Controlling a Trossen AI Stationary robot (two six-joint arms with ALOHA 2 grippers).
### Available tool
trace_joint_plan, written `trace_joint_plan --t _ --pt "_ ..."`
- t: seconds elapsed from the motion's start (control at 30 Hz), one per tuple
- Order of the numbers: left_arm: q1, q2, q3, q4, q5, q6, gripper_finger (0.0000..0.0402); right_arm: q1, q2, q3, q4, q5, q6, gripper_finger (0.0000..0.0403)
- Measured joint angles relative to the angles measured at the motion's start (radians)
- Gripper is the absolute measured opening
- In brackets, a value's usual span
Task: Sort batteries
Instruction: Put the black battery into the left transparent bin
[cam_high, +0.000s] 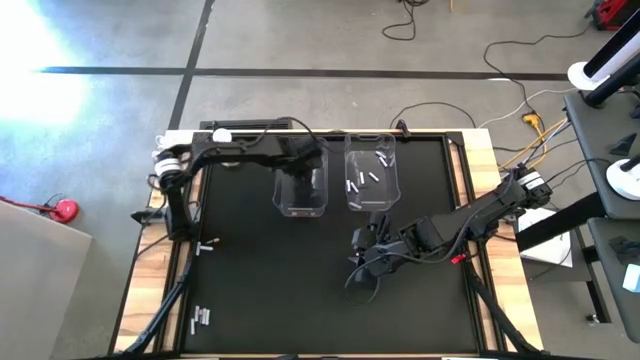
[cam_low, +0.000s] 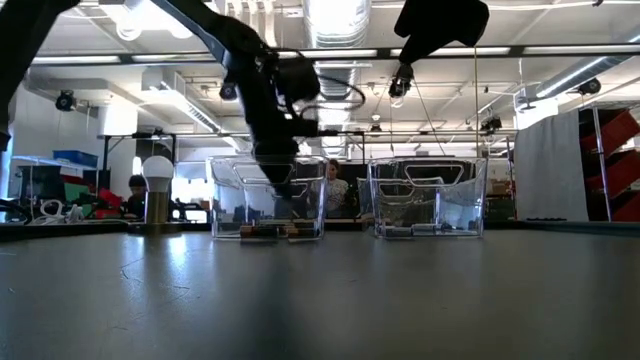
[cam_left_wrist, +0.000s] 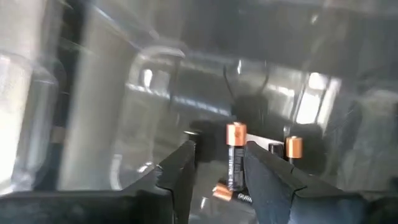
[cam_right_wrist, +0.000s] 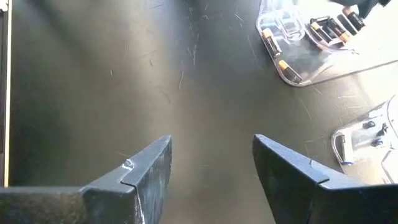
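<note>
Two clear bins stand side by side on the black table (cam_high: 250, 290): the left bin (cam_high: 301, 186) and the right bin (cam_high: 372, 177), which holds about six pale batteries (cam_high: 366, 180). The left gripper (cam_left_wrist: 217, 168) reaches down into the left bin, its fingers parted around an upright copper-topped battery (cam_left_wrist: 235, 155). The right gripper (cam_right_wrist: 211, 168) hovers open and empty over bare table near the bins, and three more loose cells (cam_high: 201, 319) lie at the table's near left corner.

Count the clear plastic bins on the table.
2. The left bin sits under the left tool; the right bin stands beside it, holding white batteries.
</note>
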Motion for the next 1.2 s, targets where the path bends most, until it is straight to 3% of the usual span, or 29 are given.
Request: trace_joint_plan --t 0.3,0.47,0.67,0.87,1.0,1.2 --pt "-0.003 -0.244 0.000 -0.076 -0.001 -0.021 0.0147 0.000 0.000 0.000 -0.002 0.000 -0.001 0.0215" --pt "-0.041 -0.406 -0.033 -0.220 0.085 -0.109 0.0155 0.000 0.000 0.000 -0.004 0.000 -0.009 0.0215" --pt "-0.180 -0.618 -0.241 -0.338 0.084 -0.221 0.0155 0.000 0.000 0.000 -0.005 0.000 -0.043 0.0215" --pt "-0.347 -0.784 -0.517 -0.417 0.154 -0.558 0.0175 -0.002 0.000 0.000 -0.003 0.000 -0.055 0.0215" --pt "-0.413 -0.810 -0.672 -0.424 0.204 -0.767 0.0201 -0.005 0.000 0.007 0.007 0.000 -0.069 0.0215" --pt "-0.422 -0.760 -0.792 -0.391 0.176 -0.787 0.0228 -0.019 0.000 0.034 0.013 0.001 -0.085 0.0215"
